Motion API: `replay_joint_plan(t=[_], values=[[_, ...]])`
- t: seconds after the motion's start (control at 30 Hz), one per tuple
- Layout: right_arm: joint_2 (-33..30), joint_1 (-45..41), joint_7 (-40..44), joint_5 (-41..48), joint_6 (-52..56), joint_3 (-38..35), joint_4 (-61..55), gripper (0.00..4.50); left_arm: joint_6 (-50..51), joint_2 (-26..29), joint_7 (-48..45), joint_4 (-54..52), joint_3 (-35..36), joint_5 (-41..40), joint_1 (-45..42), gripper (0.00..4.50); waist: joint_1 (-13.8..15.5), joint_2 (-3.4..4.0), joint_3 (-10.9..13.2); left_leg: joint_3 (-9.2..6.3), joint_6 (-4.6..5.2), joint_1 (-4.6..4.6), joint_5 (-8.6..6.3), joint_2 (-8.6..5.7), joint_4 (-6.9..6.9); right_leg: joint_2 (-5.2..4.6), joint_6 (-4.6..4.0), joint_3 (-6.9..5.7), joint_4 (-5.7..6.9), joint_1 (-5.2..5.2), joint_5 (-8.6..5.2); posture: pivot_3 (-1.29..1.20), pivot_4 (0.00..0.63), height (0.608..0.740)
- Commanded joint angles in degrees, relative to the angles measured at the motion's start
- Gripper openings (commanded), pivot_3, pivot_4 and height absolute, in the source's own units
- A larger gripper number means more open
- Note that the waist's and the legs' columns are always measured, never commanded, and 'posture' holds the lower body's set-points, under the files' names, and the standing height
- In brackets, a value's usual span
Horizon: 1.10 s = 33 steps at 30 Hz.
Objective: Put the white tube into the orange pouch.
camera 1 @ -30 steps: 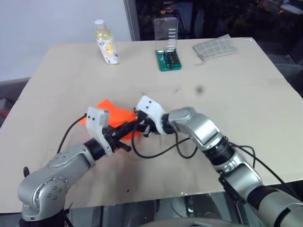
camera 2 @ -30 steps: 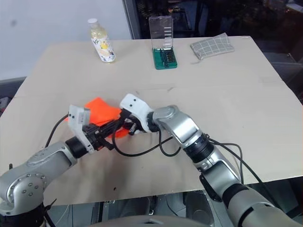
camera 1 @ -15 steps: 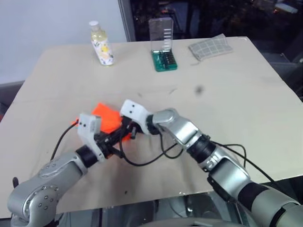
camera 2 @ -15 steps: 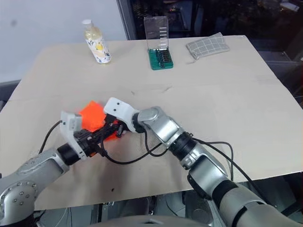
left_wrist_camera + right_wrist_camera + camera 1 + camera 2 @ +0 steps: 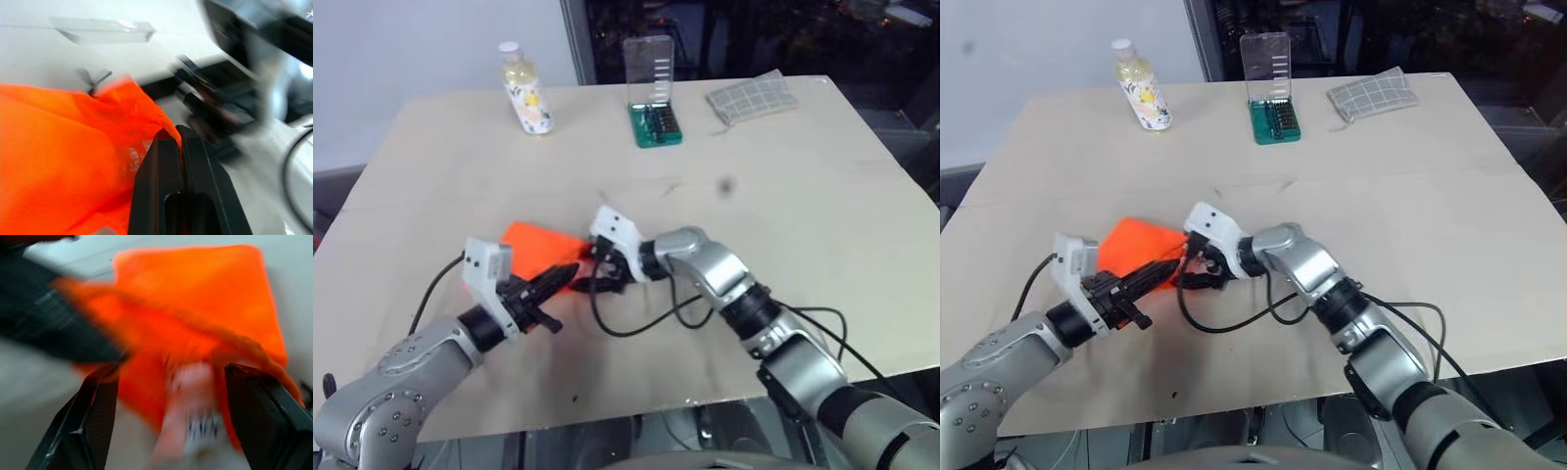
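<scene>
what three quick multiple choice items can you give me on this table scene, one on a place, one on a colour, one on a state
1. Where does the yellowish bottle stand?
A. far left part of the table
B. on the orange pouch
C. at the near right edge

2. What colour is the base of the bit case beside the bottle?
A. red
B. green
C. blue

3. How do the right end effector's fingers stand?
A. shut on the grey checked cloth
C. open, spread either side of the white tube
B. shut tight on nothing

Answers:
1 A, the bottle is at the far left, well behind the orange pouch.
2 B, the case's lower tray is green under a clear lid.
3 C, the right wrist view shows the right end effector with both fingers wide apart and the white tube between them at the pouch's mouth.
</scene>
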Motion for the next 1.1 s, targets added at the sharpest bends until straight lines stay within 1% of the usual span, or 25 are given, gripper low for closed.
replay_joint_plan(t=[0.03,0.13,0.2,0.23,0.3,0.37,0.43,0.5,0.6,0.73,0.9,0.97,1.03,1.1], values=[[-5.4,1.9,6.1,5.1,4.5,-1.2,-11.2,3.44,-1.4,0.4,-0.7,1.3,1.9,-0.4,0.9,0.00,0.0,0.02,0.0,-0.01,0.00,0.00,0.00,0.00,0.00,0.00,0.00,-0.01,-0.01,0.00,0.00,0.00,0.150,0.740],[-10.5,3.5,8.8,8.5,6.1,-3.8,-15.1,3.44,-1.7,0.8,-2.6,2.3,1.3,0.3,2.7,0.00,-0.1,0.03,0.0,0.02,0.01,0.01,0.00,0.00,0.00,0.00,0.00,0.00,-0.01,0.01,0.00,0.00,0.150,0.740],[-12.8,3.7,7.7,8.3,5.5,-6.1,-13.9,3.44,-2.0,1.0,-4.4,2.7,0.9,0.9,4.5,0.00,-0.1,0.02,0.0,0.04,0.01,0.02,-0.01,0.01,-0.01,0.03,0.00,0.02,0.00,0.01,0.00,0.00,0.150,0.740],[-12.8,3.3,5.8,7.9,5.0,-7.8,-12.1,3.44,-2.4,1.1,-5.5,2.9,0.6,1.5,5.6,0.00,-0.1,0.02,0.0,0.04,0.02,0.04,-0.01,0.02,-0.01,0.03,0.00,0.01,0.00,0.01,0.00,0.00,0.150,0.740],[-10.9,1.7,0.5,7.4,4.7,-11.6,-7.4,3.44,-3.9,0.9,-7.4,3.4,-0.3,3.9,7.6,0.00,-0.1,0.01,0.0,0.07,0.02,0.04,-0.01,0.01,-0.01,0.02,0.00,0.04,0.00,0.02,0.00,0.00,0.150,0.740],[-6.9,-0.2,-5.6,7.3,4.5,-15.3,-2.7,3.44,-6.3,0.3,-9.2,3.9,-1.9,6.8,9.6,0.00,-0.2,0.03,0.0,0.12,0.01,0.07,0.00,0.00,-0.01,0.04,-0.01,0.07,0.01,0.03,0.00,0.00,0.150,0.740],[-3.5,-1.9,-10.2,6.2,4.0,-16.7,1.4,3.44,-7.9,0.0,-10.8,4.2,-3.5,9.0,11.0,0.00,-0.2,0.03,0.0,0.13,0.00,0.07,0.00,0.01,-0.03,0.06,-0.01,0.09,0.01,0.01,0.00,0.00,0.150,0.740],[-1.3,-3.0,-12.4,4.5,2.5,-16.1,4.3,3.44,-9.1,-0.3,-11.5,4.6,-4.7,10.6,11.6,0.00,-0.1,0.05,0.1,0.14,-0.01,0.08,0.00,0.02,-0.10,0.06,-0.02,0.11,0.02,-0.01,0.00,0.00,0.150,0.740],[4.6,-6.1,-17.1,1.0,-1.6,-14.1,11.8,3.44,-10.6,-1.2,-11.7,5.0,-5.7,12.0,11.5,0.00,-0.1,0.05,0.1,0.14,0.00,0.07,0.00,0.06,-0.19,0.01,-0.02,0.10,-0.07,-0.03,0.00,0.00,0.150,0.740],[8.9,-7.9,-19.1,-2.6,-6.6,-12.2,18.4,3.44,-11.3,-1.9,-11.7,5.1,-5.8,12.9,11.7,0.00,-0.1,0.05,0.1,0.13,0.00,-0.02,0.00,0.06,-0.28,-0.02,-0.01,0.10,-0.14,-0.13,0.00,0.00,0.150,0.740],[12.2,-9.9,-20.7,-9.4,-14.4,-7.3,28.1,3.44,-11.5,-2.8,-11.4,4.1,-5.6,13.3,12.7,0.00,-0.1,0.05,0.1,0.12,-0.01,-0.05,0.01,0.05,-0.38,-0.03,-0.01,0.09,-0.21,-0.18,0.00,0.00,0.150,0.740],[12.7,-10.9,-20.1,-11.2,-15.9,-5.8,31.3,3.44,-11.6,-3.1,-11.1,3.8,-5.3,13.2,13.1,0.00,-0.2,0.05,0.1,0.12,-0.01,-0.05,0.01,0.05,-0.39,-0.03,-0.02,0.08,-0.20,-0.19,0.00,0.00,0.150,0.740],[13.2,-11.8,-20.5,-12.5,-17.4,-5.5,33.8,3.44,-11.6,-3.3,-10.9,3.5,-5.1,13.2,13.4,0.00,-0.2,0.07,0.1,0.14,-0.02,0.00,0.01,0.06,-0.39,-0.02,-0.02,0.10,-0.17,-0.18,0.00,0.00,0.150,0.740],[14.1,-12.6,-21.1,-12.1,-17.5,-6.8,35.4,3.44,-11.7,-3.6,-10.7,3.2,-4.9,13.3,13.8,0.00,-0.2,0.08,0.1,0.12,-0.02,0.04,0.02,0.06,-0.39,0.00,-0.02,0.09,-0.12,-0.16,0.00,0.00,0.150,0.740]])
